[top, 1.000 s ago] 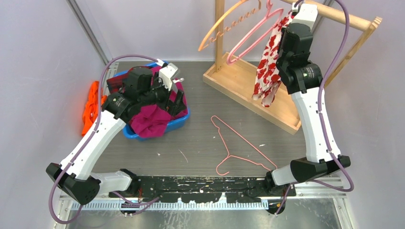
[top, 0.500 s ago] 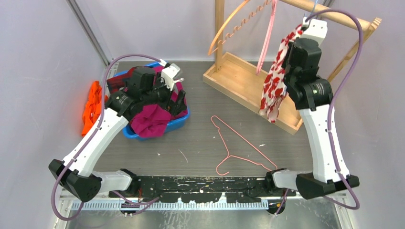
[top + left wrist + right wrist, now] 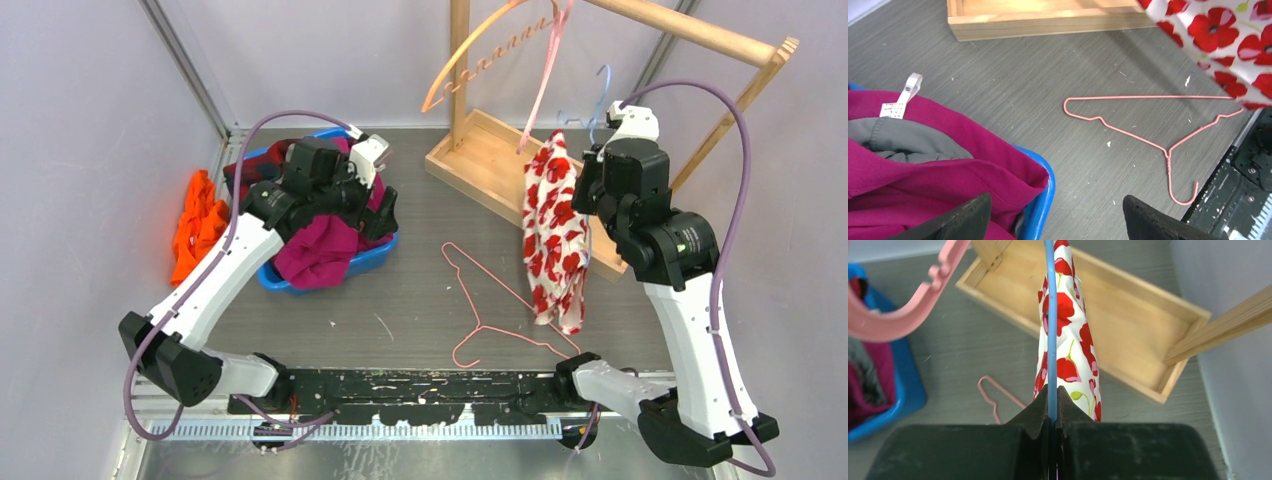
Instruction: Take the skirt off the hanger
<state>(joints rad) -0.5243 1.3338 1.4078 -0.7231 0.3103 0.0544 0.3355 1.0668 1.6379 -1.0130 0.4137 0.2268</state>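
- Your right end effector (image 3: 1052, 405) is squeezed shut on the thin wire of the blue hanger (image 3: 1050, 315). Hold that wire tight, so the hanger does not twist or slip.
- The skirt (image 3: 1068, 355), white with red flowers, is on that hanger. It hangs down just under and a little left of the right end effector, in front of the wooden rack (image 3: 500, 165).
- The skirt's bottom end is low, near the pink hanger (image 3: 500, 305) that lies on the desk (image 3: 420, 300). You cannot tell if they touch.
- Your left end effector (image 3: 1053, 220) is wide open and holds nothing. It sits above the blue basket (image 3: 375, 255) full of pink clothes, on the left.
- The skirt is well apart from the left end effector, off to its right.
- The step now looks like this: bring the open left end effector over to the skirt, so it can pull the cloth off.
- To do it well, go across above the desk and stay clear of the basket rim.
- Aim for the cloth near the top, close under the hanger, not the loose bottom end.
- Pinch only cloth, not the blue wire.
- Pull gently down and away, because the cloth may catch on the wire.
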